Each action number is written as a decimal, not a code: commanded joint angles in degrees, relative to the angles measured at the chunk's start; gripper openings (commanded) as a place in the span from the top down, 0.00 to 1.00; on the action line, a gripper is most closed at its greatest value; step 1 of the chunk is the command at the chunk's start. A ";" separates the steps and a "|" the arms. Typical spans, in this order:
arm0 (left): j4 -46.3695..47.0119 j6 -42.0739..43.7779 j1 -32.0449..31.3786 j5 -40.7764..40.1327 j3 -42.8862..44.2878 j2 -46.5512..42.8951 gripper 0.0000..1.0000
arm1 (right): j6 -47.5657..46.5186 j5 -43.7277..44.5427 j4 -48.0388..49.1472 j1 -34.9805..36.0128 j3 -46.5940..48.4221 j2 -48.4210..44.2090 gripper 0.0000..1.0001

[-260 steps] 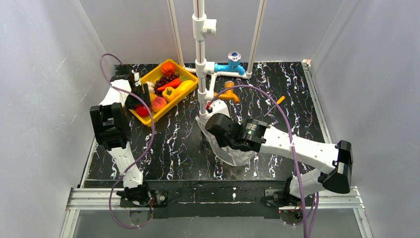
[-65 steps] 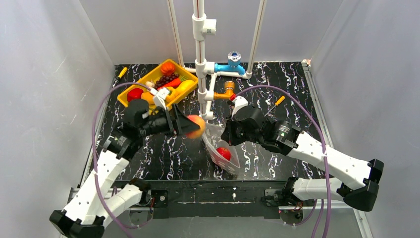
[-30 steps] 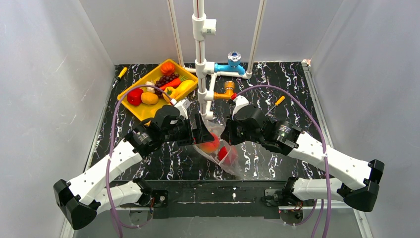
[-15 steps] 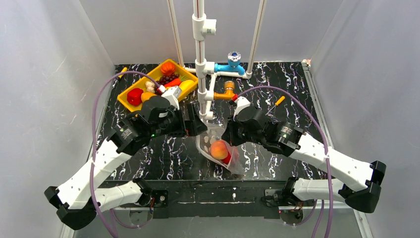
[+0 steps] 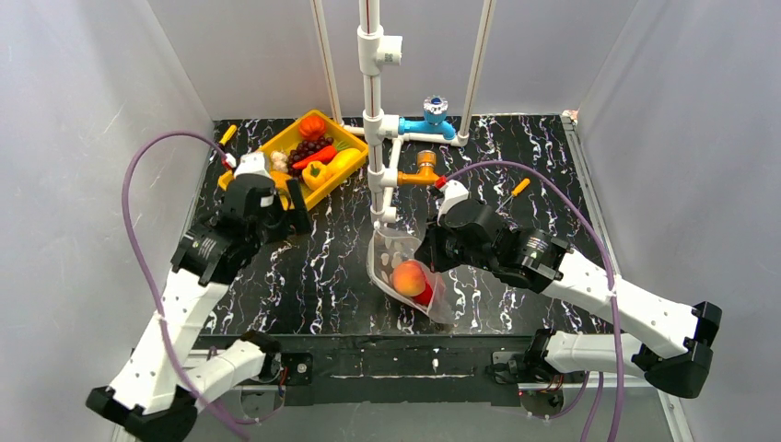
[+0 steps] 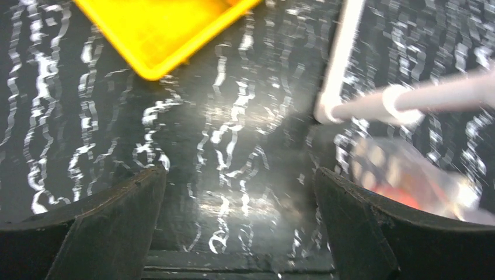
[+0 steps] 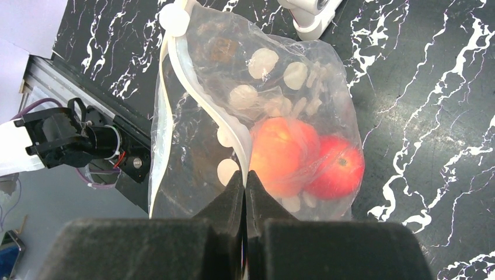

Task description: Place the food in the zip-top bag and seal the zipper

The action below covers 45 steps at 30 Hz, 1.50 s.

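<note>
Right gripper: jaws pressed together, pinching the rim of the zip-top bag so that its mouth is held open.
Bag contents: a peach and a red fruit are seen just beyond the right jaws, inside the bag.
Left gripper: jaws spread, nothing between them; the bag lies ahead and to their right.
Yellow tray: remaining food is held there, just beyond the left jaws.
Step in hand: judged to be filling; the zipper is not yet sealed.
Next move: another piece is to be gripped by the left jaws and carried to the held-open mouth.
</note>
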 commanded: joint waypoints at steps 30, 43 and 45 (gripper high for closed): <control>67.58 -28.80 32.87 20.85 -4.84 51.16 0.21 | -2.53 2.69 1.32 -0.58 0.05 -0.26 0.99; 75.95 -32.06 32.97 25.72 -4.72 58.91 0.53 | -3.42 2.23 0.94 -1.55 0.76 0.68 0.99; 76.02 -32.48 32.99 25.73 -3.93 59.90 0.56 | -3.44 2.34 0.74 -1.63 0.80 0.70 0.99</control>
